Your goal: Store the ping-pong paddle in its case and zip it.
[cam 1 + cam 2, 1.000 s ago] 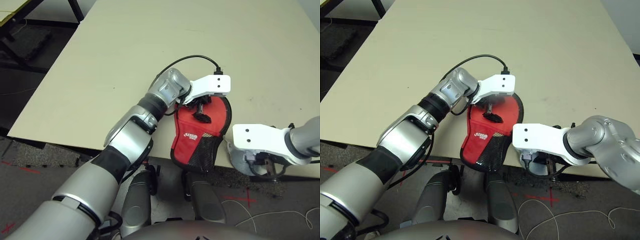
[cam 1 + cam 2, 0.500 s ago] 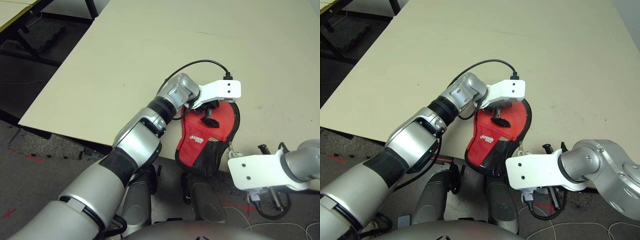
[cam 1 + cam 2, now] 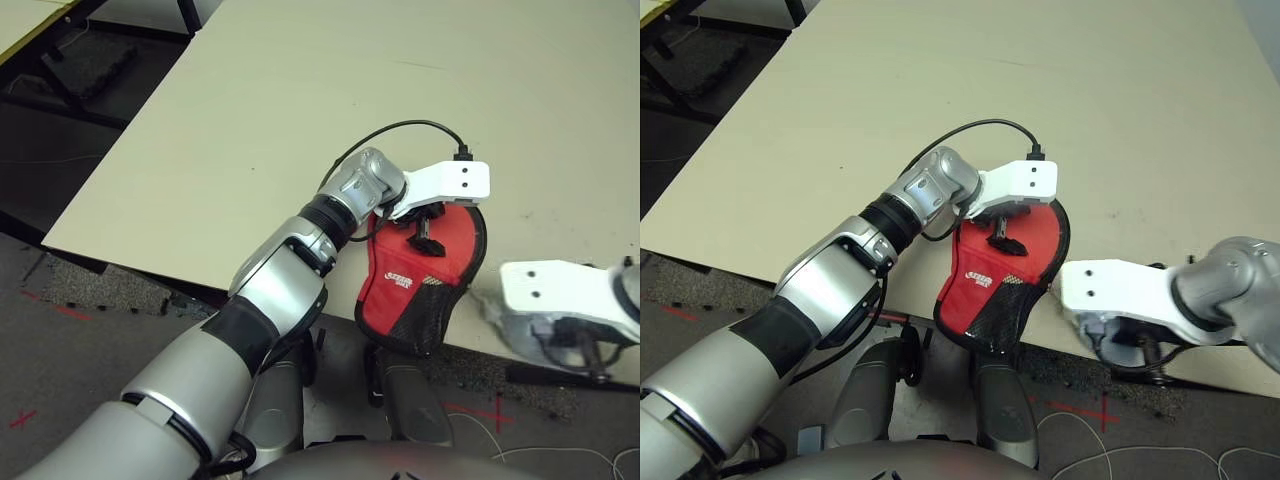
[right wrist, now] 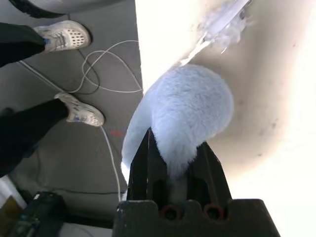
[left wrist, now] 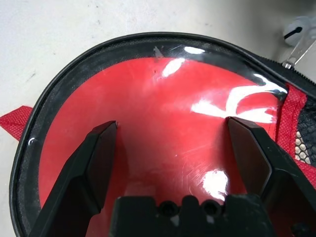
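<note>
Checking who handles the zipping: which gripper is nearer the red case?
Left. The left gripper hovers open right over the case; the right gripper is off beside it at the table edge.

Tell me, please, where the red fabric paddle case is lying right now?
In the head views, the red fabric paddle case lies at the table's near edge, its mesh end overhanging, under the open left end effector.

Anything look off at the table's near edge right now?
Yes. The red paddle-shaped fabric case hangs partly over the near table edge, and the right gripper is pinched on a pale fuzzy oval pouch, not the case.
</note>
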`<state>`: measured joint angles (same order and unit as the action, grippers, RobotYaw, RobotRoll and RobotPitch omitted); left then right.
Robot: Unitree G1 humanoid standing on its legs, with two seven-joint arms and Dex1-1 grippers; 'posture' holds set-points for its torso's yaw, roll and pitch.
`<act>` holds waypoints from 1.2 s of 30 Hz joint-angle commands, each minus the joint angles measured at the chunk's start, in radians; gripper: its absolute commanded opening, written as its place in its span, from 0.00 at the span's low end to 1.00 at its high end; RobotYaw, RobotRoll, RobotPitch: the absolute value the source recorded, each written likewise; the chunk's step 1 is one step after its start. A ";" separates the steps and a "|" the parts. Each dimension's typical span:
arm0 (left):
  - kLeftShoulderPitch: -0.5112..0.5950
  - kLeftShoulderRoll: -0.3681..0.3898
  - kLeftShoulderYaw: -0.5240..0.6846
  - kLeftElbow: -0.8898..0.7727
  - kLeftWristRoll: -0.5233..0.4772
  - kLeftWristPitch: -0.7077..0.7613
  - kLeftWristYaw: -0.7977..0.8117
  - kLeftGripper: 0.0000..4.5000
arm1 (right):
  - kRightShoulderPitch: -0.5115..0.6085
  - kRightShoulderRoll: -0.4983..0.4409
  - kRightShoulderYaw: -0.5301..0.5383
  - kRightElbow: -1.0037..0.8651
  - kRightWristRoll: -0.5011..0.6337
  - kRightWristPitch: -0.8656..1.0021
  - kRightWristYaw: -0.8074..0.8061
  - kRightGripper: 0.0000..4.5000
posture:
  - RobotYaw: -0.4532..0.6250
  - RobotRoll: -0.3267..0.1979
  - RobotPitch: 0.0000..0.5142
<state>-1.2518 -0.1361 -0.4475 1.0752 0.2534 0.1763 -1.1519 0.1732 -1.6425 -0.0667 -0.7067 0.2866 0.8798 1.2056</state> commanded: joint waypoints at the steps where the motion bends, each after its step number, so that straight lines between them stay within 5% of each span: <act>1: 0.073 0.012 -0.062 0.107 0.072 0.039 0.011 1.00 | 0.189 0.017 -0.124 0.008 -0.080 -0.014 0.099 0.04 | 0.23 0.62 0.57; 5: 0.074 0.012 -0.062 0.115 0.075 0.034 0.022 1.00 | 0.370 0.107 -0.258 -0.069 -0.126 -0.042 0.143 0.04 | 0.22 0.62 0.57; 14: 0.076 0.007 -0.061 0.117 0.070 0.037 0.028 1.00 | 0.701 0.236 -0.332 -0.295 -0.220 -0.124 0.184 0.03 | 0.22 0.62 0.56; 20: 0.074 0.002 -0.059 0.121 0.066 0.039 0.036 1.00 | 0.768 0.293 -0.315 -0.340 -0.263 -0.177 0.195 0.03 | 0.21 0.62 0.57; 28: 0.071 -0.006 -0.052 0.123 0.059 0.042 0.041 1.00 | 0.586 0.294 -0.337 -0.244 -0.238 -0.146 0.195 0.03 | 0.21 0.62 0.57; 36: 0.078 -0.003 -0.041 0.121 0.056 0.044 0.043 1.00 | 0.162 0.187 -0.357 -0.023 -0.037 -0.027 0.243 0.03 | 0.22 0.62 0.56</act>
<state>-1.2480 -0.1353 -0.4277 1.0925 0.2440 0.1685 -1.1117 0.3677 -1.4386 -0.4258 -0.7728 0.2068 0.8290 1.4445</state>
